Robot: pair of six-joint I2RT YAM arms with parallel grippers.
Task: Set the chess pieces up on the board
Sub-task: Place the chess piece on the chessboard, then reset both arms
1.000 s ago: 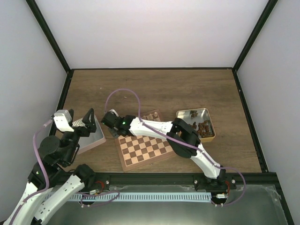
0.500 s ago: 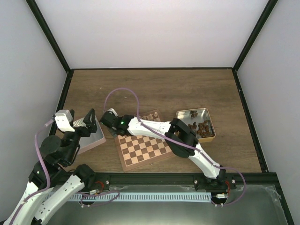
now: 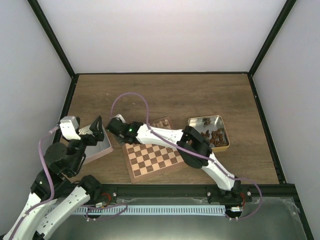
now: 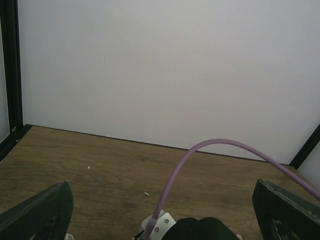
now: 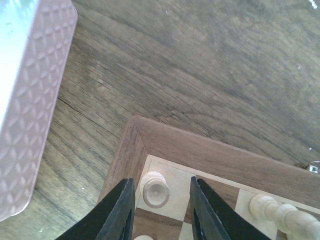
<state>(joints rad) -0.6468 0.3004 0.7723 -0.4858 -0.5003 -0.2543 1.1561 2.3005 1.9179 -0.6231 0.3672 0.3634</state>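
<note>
Straddling cream pawn (image 5: 154,189), right pincer (image 5: 161,182) parted, left pincer (image 4: 161,185) wide, board (image 5: 200,150) mostly cropped

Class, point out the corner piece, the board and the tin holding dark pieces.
corner piece (image 5: 155,189): right wrist view, its rounded top.
board (image 3: 150,161): top view, bare middle squares.
tin (image 3: 196,125): top view, bare floor at its left.
</note>
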